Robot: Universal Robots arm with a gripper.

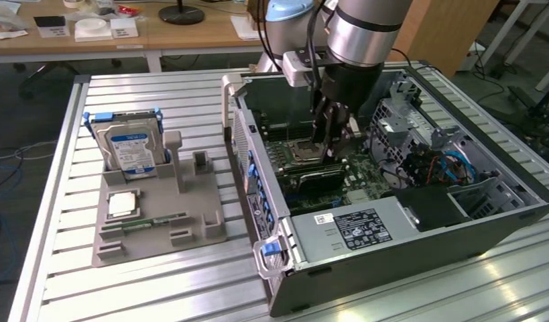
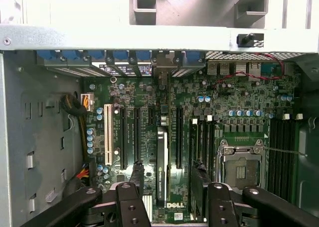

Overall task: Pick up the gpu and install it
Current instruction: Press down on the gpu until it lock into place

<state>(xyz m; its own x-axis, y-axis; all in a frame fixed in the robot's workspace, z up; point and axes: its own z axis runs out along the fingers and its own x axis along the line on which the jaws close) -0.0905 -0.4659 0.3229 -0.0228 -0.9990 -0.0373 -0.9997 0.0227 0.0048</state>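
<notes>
Item: gpu [image 2: 162, 167], standing edge-on in motherboard [image 2: 224, 112] slot; gripper [image 2: 169, 179] hanging spread wide, gripping nothing. Risk: card sitting half-seated, tilting.

Silver-grey arm [image 1: 359, 30], pale blue joint cap, black cables; black gripper [image 2: 168, 179], screwed black fingers [image 2: 130, 207].

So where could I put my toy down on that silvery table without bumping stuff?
Bare patches on the ribbed metal table: in front of the grey plastic parts holder, and beside the blue-labelled silver hard drive toward the exterior view's left edge. It is crowded inside the open black computer case, where the black open gripper hangs.
</notes>
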